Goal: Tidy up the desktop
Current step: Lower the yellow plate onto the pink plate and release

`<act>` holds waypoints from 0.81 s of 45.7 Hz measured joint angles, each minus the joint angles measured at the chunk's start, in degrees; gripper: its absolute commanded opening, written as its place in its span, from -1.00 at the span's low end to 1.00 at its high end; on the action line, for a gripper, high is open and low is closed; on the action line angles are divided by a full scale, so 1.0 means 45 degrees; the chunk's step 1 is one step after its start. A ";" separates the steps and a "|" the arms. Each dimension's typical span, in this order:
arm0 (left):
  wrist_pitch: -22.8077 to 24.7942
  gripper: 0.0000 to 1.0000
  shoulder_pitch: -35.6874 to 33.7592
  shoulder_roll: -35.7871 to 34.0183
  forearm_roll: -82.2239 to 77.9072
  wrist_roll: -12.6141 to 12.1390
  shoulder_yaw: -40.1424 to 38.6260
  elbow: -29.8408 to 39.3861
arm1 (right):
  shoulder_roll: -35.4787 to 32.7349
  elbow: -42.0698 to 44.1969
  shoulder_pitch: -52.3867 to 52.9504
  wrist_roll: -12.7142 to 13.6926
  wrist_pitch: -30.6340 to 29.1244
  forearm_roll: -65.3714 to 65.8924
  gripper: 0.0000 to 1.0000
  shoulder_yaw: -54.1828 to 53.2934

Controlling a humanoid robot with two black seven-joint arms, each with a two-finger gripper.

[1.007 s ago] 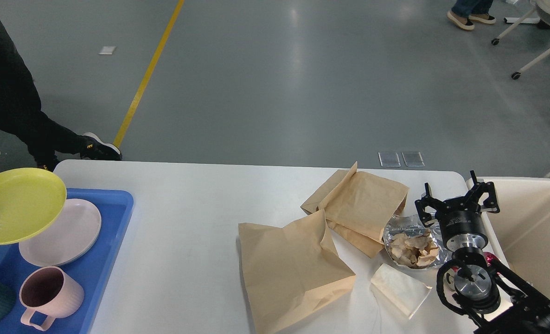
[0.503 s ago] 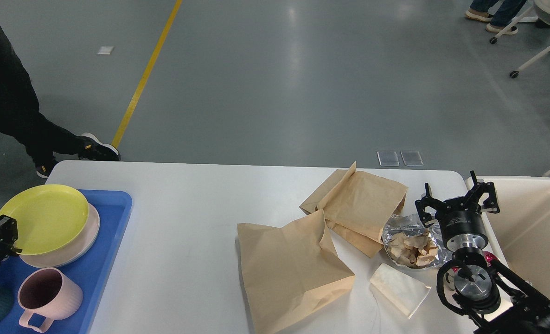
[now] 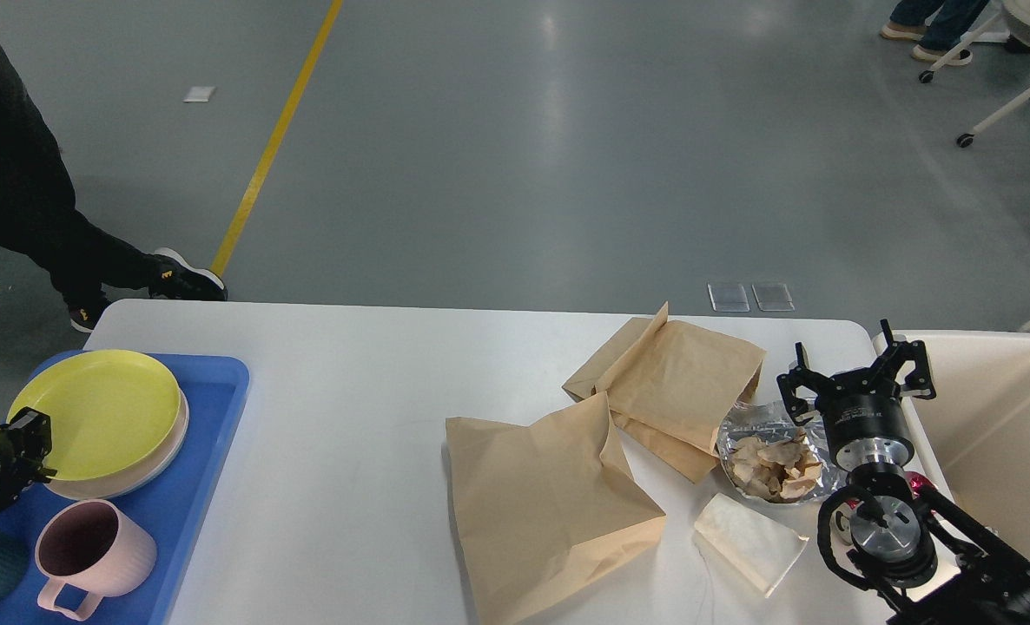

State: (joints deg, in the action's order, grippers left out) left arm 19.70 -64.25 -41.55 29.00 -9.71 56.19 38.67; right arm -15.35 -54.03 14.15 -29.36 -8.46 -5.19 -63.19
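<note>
One wide white desktop point(image 3: 350, 451) spans the view, long axis left to right. Its blue tray point(image 3: 207, 486) holds stacked plates and a mug. Right gripper point(image 3: 854, 378) hovers spread open; the left gripper's point(image 3: 11, 456) fingers cannot be told.

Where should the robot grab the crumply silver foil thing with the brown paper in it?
Probably by the foil wrapper's raised crinkled rim, at its right edge. The right tool hovers open there, so coming straight down looks easiest. The paper bag blocks the left side, and the wrapper's middle is loose crumpled paper.
</note>
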 measured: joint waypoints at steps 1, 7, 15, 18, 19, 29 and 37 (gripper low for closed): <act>-0.0068 0.54 0.0000 -0.0010 -0.0001 0.0004 0.0004 0.0000 | -0.0001 0.0000 0.0000 0.0000 0.0000 0.0000 1.00 0.0000; -0.0439 0.65 0.0000 -0.0023 -0.0017 0.0003 0.0013 -0.0003 | -0.0004 0.0000 0.0000 0.0000 -0.0004 0.0000 1.00 0.0000; -0.0535 0.84 -0.0020 -0.0084 -0.0021 -0.0066 0.0015 -0.0004 | 0.0008 0.0000 0.0000 0.0000 -0.0004 0.0000 1.00 0.0000; -0.0460 0.82 -0.0035 -0.0100 -0.0030 -0.0071 0.0021 0.0002 | 0.0012 0.0001 0.0000 0.0000 -0.0004 0.0000 1.00 0.0000; -0.0422 0.75 -0.0035 -0.0101 -0.0040 -0.0072 0.0025 0.0016 | 0.0012 0.0002 0.0000 0.0000 -0.0005 0.0000 1.00 0.0000; -0.0056 0.19 -0.0096 -0.0186 -0.0075 -0.0103 0.0005 0.0222 | 0.0012 0.0010 0.0000 0.0000 -0.0004 0.0000 1.00 0.0000; -0.0490 0.91 -0.0182 -0.0788 -0.0088 -0.0003 0.0034 0.0116 | 0.0013 0.0012 0.0002 0.0000 -0.0004 0.0001 1.00 0.0000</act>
State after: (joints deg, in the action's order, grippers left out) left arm 17.49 -65.07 -45.09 28.61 -9.72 56.34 39.19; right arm -15.29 -53.97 14.15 -29.36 -8.47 -5.18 -63.19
